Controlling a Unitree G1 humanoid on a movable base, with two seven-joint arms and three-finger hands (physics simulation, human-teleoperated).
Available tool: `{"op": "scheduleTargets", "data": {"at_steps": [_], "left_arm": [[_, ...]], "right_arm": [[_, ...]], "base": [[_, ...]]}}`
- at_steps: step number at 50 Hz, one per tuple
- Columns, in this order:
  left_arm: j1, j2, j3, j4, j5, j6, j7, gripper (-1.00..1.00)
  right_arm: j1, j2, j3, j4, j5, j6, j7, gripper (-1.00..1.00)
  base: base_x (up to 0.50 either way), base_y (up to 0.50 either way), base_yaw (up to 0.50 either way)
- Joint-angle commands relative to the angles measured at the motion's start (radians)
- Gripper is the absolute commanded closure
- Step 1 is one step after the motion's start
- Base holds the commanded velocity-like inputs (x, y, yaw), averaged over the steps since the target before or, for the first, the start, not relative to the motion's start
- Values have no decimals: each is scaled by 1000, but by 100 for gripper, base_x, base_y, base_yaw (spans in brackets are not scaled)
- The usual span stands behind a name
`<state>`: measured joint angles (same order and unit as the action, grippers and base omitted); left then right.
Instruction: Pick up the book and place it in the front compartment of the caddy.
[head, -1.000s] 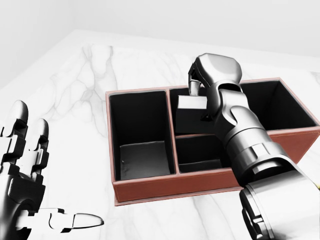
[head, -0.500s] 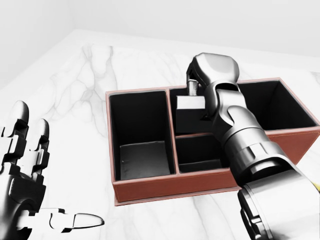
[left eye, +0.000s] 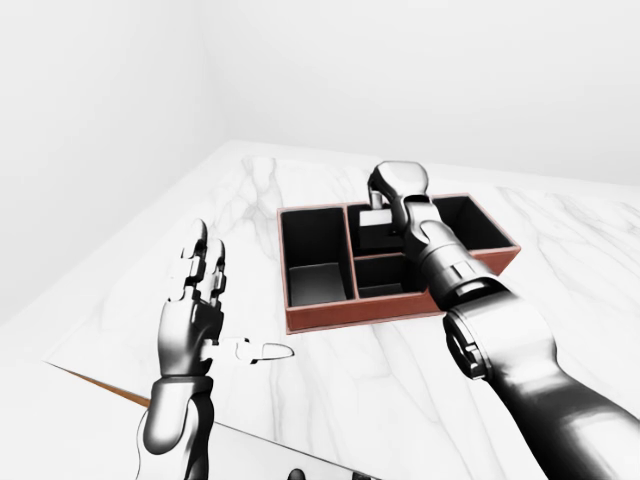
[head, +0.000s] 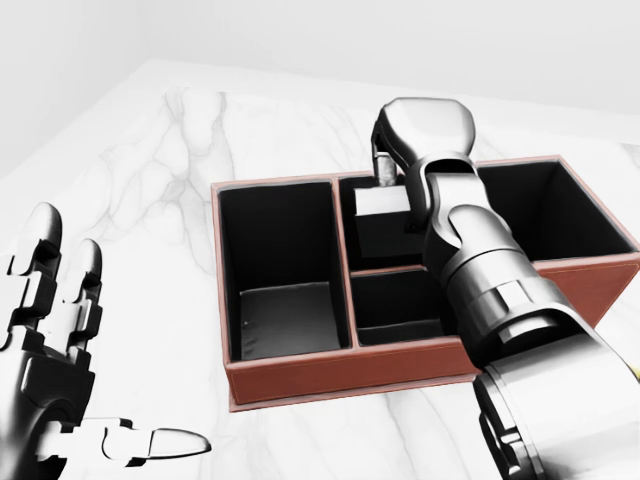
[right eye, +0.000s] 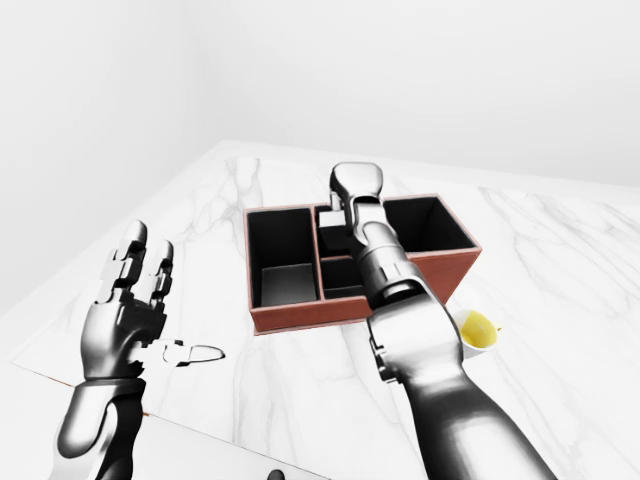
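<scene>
Terracotta-walled, the caddy (head: 420, 375) is sitting on the marble worktop (head: 170, 140), and I am using it as my landmark. Since a second ago my right robot hand (head: 395, 150) has been rising slightly above the caddy's upper-middle compartment, while the book (head: 385, 225) is standing upright inside that compartment. I cannot tell whether the fingers are pinching the book's top edge or letting go, since the wrist is hiding them. I am judging the placement as nearly finished, if that is the right compartment. My left robot hand (head: 50, 350) is hovering well left of the caddy, fingers spread wide, holding nothing. Counting: one caddy with four compartments, one book, two robot hands, and one yellow-filled bowl (right eye: 475, 330) just right of the caddy.
</scene>
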<state>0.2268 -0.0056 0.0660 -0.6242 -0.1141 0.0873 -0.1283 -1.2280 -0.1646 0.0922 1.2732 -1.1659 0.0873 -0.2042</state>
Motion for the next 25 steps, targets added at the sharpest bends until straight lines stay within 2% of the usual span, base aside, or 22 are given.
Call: {"op": "scheduleTargets", "data": {"at_steps": [1,4,25], "left_arm": [[3,0,-4,-1,1,0,0,-100],[3,1,0,-10,-21,0,-10,-100],[3,1,-11,3,-3,0,-4,-100]], "right_arm": [[2,-7,7,23,-69,0,-62,100],[10,-7,0,28,-69,0,-68,100],[-24,-12,-9,37,-66,0,-135,100]], "base": [[0,0,0],[0,0,0],[0,0,0]]}}
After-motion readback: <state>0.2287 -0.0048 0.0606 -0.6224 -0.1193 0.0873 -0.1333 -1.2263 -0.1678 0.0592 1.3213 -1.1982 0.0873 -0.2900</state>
